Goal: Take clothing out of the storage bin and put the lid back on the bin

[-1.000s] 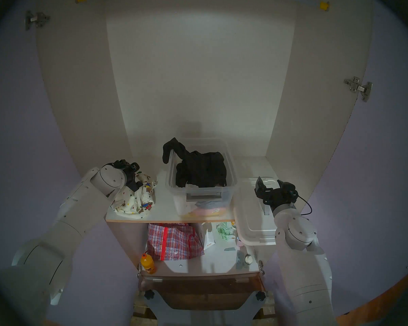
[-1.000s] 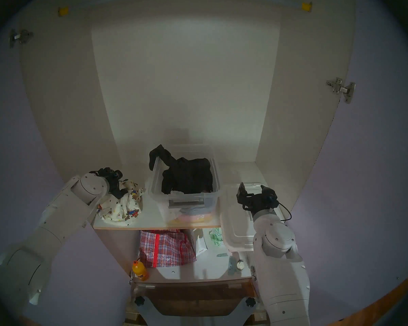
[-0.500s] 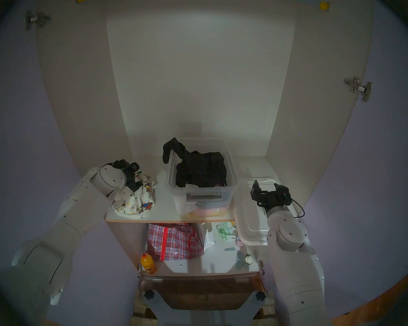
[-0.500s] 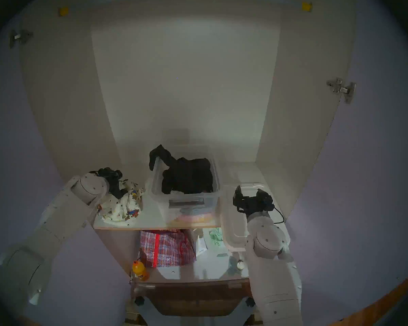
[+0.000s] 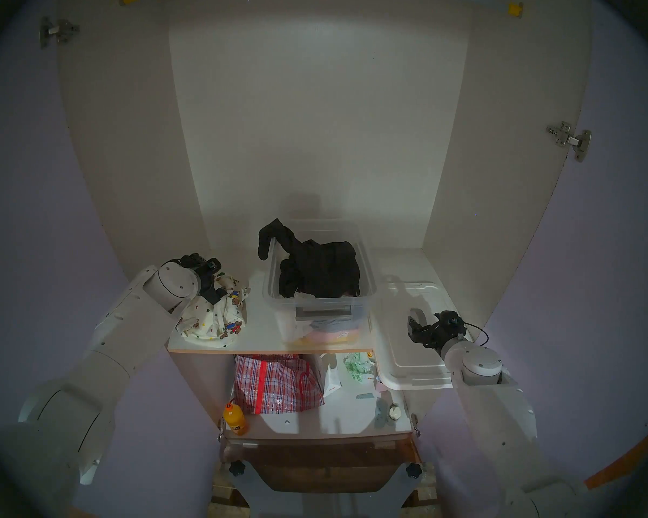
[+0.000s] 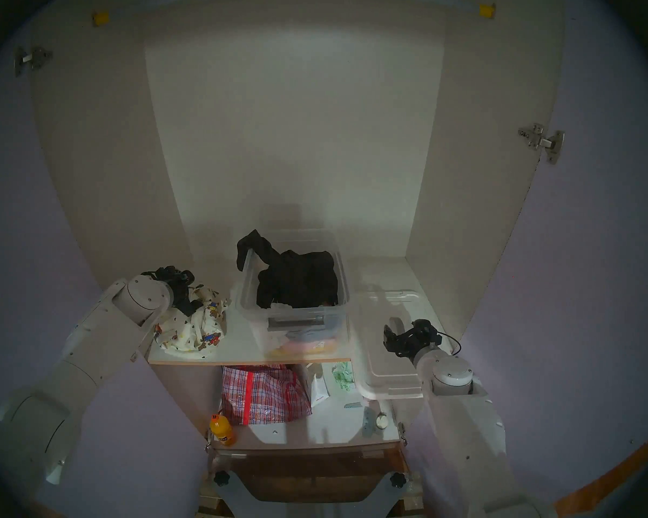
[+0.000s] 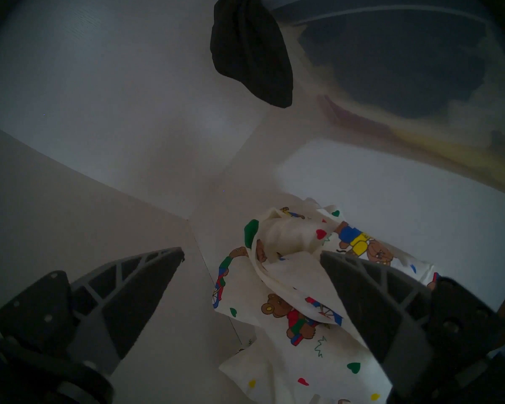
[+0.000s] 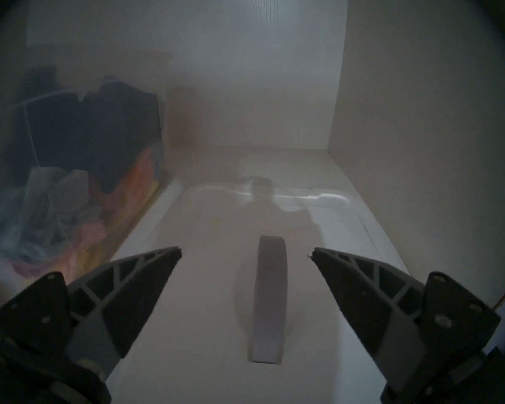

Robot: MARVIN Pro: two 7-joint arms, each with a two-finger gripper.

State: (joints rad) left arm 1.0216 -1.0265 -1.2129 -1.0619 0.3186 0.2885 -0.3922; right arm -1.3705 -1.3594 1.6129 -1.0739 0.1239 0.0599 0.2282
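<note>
The clothing [image 5: 214,319], cream fabric printed with teddy bears and hearts, lies crumpled on the shelf left of the storage bin [image 5: 369,281]. My left gripper [image 5: 216,280] hovers open over the clothing [image 7: 289,292]. The clear bin holds a black garment [image 5: 318,267] with a sleeve draped over its left rim. The white lid [image 5: 401,352] lies flat to the bin's right, overhanging the shelf front. My right gripper [image 8: 247,250] is open low over the lid [image 8: 204,292], its fingers on either side of the grey handle [image 8: 270,292].
Cabinet side walls close in the shelf on both sides. On the lower shelf lie a red checked bag [image 5: 277,382], an orange bottle [image 5: 235,418], a white packet [image 5: 332,379] and small items. More coloured fabric shows through the bin's front wall [image 5: 326,332].
My right gripper has come down and toward me, from above the lid's far part to low over its handle. The left arm and the clothing have not moved.
</note>
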